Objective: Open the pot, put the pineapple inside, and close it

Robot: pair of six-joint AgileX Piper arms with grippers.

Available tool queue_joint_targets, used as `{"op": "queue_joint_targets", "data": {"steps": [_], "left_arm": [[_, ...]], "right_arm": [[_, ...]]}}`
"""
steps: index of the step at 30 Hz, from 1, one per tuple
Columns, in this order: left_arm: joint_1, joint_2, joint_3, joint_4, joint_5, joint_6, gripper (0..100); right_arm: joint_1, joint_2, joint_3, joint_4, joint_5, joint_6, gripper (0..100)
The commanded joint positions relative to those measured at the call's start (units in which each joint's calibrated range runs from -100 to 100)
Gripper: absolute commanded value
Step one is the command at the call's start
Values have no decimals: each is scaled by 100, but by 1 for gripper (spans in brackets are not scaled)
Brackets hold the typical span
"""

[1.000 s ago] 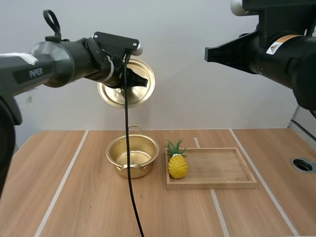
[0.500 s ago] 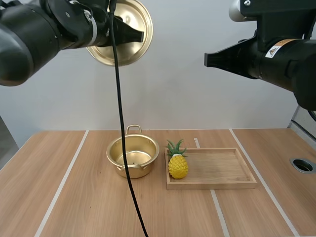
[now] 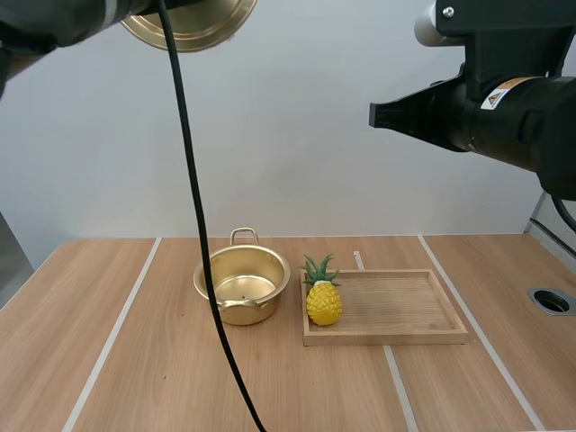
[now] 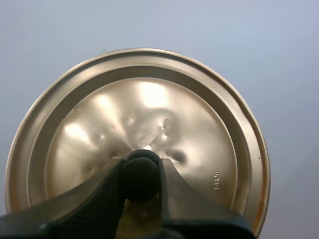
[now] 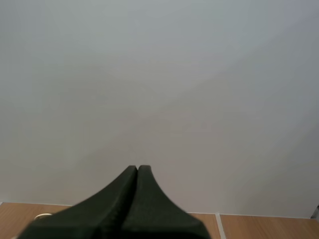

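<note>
The gold pot point(image 3: 241, 286) stands open on the table, its inside bare. A yellow pineapple point(image 3: 324, 301) with green leaves stands upright at the left end of the wooden tray point(image 3: 396, 310). The gold lid point(image 3: 189, 22) hangs high above the table at the left, its face turned toward me. In the left wrist view my left gripper point(image 4: 141, 175) is shut on the lid's point(image 4: 144, 129) black knob point(image 4: 141, 172). My right gripper point(image 3: 378, 115) hovers high at the right, pointing left; in the right wrist view its fingers point(image 5: 136, 172) lie together as one wedge.
A round hole point(image 3: 552, 301) sits in the table near the right edge. Pale seams run across the wooden tabletop point(image 3: 135, 360). The tray lies just right of the pot.
My left arm has lifted the lid up and to the left, from just above the pot area to the top of the high view. The right gripper has barely shifted.
</note>
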Motion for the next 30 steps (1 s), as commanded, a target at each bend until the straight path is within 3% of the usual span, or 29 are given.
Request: {"op": "queue_joint_targets", "data": {"steps": [1, 6, 19, 30], "left_arm": [[223, -807, -36, -124, -178, -273, 0], [339, -1234, -36, -124, -106, -460, 0], [339, -1540, -36, -101, 474, -590, 0], [339, -1540, -36, -101, 666, -590, 0]], "right_arm": [[-20, -26, -35, 364, 293, -64, 0], [-20, -26, -35, 364, 306, -284, 0], [-20, -26, -35, 574, 478, -355, 0], [-20, 98, -47, 2341, 293, -2014, 0]]}}
